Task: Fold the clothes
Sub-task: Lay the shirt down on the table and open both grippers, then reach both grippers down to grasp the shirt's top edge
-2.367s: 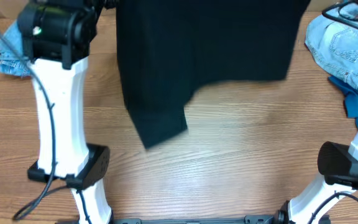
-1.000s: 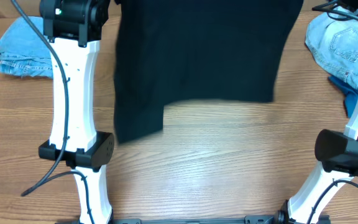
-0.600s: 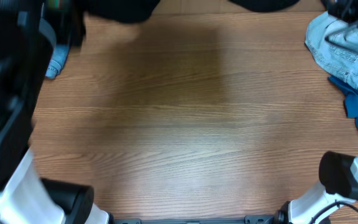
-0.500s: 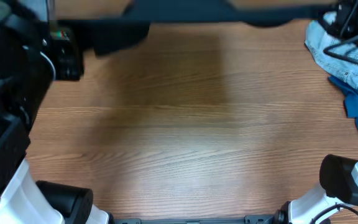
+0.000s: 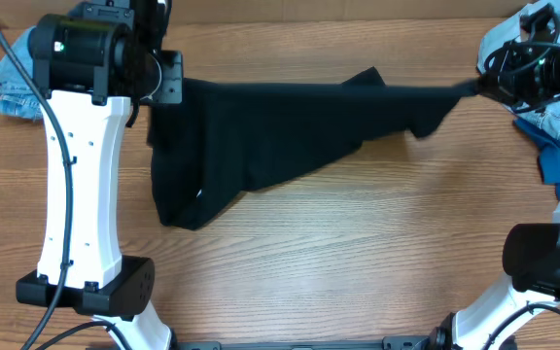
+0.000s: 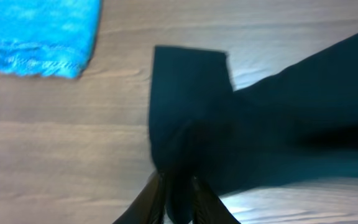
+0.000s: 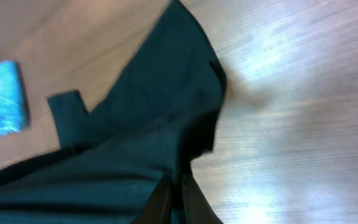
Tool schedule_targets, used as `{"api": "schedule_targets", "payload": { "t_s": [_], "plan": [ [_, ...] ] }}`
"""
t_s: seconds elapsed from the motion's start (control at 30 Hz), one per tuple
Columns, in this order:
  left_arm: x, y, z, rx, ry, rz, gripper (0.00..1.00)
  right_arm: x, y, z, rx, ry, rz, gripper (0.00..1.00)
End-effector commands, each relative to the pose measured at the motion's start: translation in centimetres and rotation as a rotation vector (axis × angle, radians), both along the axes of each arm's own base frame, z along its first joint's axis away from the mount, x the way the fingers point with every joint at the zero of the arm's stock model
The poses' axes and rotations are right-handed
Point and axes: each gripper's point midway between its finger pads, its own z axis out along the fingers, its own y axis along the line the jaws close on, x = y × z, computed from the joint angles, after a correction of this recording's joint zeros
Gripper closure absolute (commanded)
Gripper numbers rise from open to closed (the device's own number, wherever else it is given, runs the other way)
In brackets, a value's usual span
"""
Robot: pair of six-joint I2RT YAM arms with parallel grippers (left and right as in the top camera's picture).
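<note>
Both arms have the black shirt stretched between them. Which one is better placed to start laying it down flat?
Probably left. Most of the black shirt gathers on the side of the left pincer, while the right pincer holds only a taut, narrow end.

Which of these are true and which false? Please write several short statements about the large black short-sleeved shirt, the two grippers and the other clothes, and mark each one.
1. The left gripper is part open, and the right gripper is shut on the large black short-sleeved shirt. True.
2. The black shirt lies folded into a small neat square. False: it is unfolded, stretched out between the two grippers.
3. A light-blue denim piece lies on the wooden table to the left of the shirt. True.
4. The bright blue garment lies on top of the black shirt. False: it lies at the table's right edge, apart from the shirt.
</note>
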Motion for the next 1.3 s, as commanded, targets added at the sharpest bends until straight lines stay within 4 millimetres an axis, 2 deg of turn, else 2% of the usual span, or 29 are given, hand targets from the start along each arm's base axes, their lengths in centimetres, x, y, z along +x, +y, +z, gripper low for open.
{"api": "schedule_targets", "payload": {
  "t_s": [0.0, 0.1, 0.2, 0.37, 0.53, 0.67, 0.87, 0.93, 1.0, 1.03, 1.07, 1.13, 1.2, 1.27],
  "plan": [
    [-0.9, 1.8, 0.8, 0.027, -0.015, 0.062, 0.78, -1.1, -1.5, 0.8, -0.081, -0.015, 0.005, 0.94],
    [-1.0, 1.1, 0.8, -0.008, -0.012, 0.045, 0.78, -1.5, -1.4, 0.6, -0.077, 0.003, 0.011, 0.94],
    [-1.0, 0.3, 0.7, -0.051, -0.004, 0.023, 0.74, -1.6, -1.4, 0.7, -0.077, 0.002, 0.011, 0.94],
    [-1.0, 1.1, 0.8, -0.014, -0.011, 0.044, 0.7, -1.4, -1.5, 0.7, -0.082, -0.007, 0.017, 0.91],
    [-0.8, -0.1, 0.3, -0.064, 0.007, 0.014, 0.66, -0.6, -1.6, 0.8, -0.09, -0.036, 0.018, 0.88],
    [-0.1, -0.6, -1.3, -0.08, 0.056, 0.005, 0.64, -0.1, -0.7, 0.2, -0.085, -0.027, 0.042, 0.82],
    [1.6, -1.6, -2.9, -0.1, 0.077, -0.015, 0.63, 0.0, 1.5, -1.7, -0.064, 0.051, 0.098, 0.78],
    [1.7, -1.8, -3.5, -0.098, 0.094, -0.02, 0.63, -0.1, 2.0, -2.5, -0.067, 0.081, 0.114, 0.75],
    [1.9, -2.5, -4.2, -0.11, 0.118, -0.04, 0.62, 0.0, 2.7, -3.2, -0.062, 0.103, 0.129, 0.67],
    [2.0, -3.0, -4.5, -0.115, 0.127, -0.056, 0.61, 0.0, 2.9, -3.4, -0.061, 0.11, 0.134, 0.62],
    [2.1, -3.8, -5.1, -0.126, 0.147, -0.075, 0.6, 0.0, 3.1, -3.9, -0.063, 0.119, 0.141, 0.52],
    [2.3, -5.1, -6.2, -0.142, 0.181, -0.106, 0.6, 0.1, 3.5, -5.0, -0.057, 0.137, 0.142, 0.45],
    [2.6, -6.3, -7.7, -0.133, 0.22, -0.142, 0.57, -0.1, 3.8, -6.3, -0.04, 0.171, 0.138, 0.41],
    [3.2, -6.9, -9.3, -0.11, 0.249, -0.165, 0.55, -0.3, 4.5, -7.4, -0.008, 0.189, 0.154, 0.41]
  ]
}}
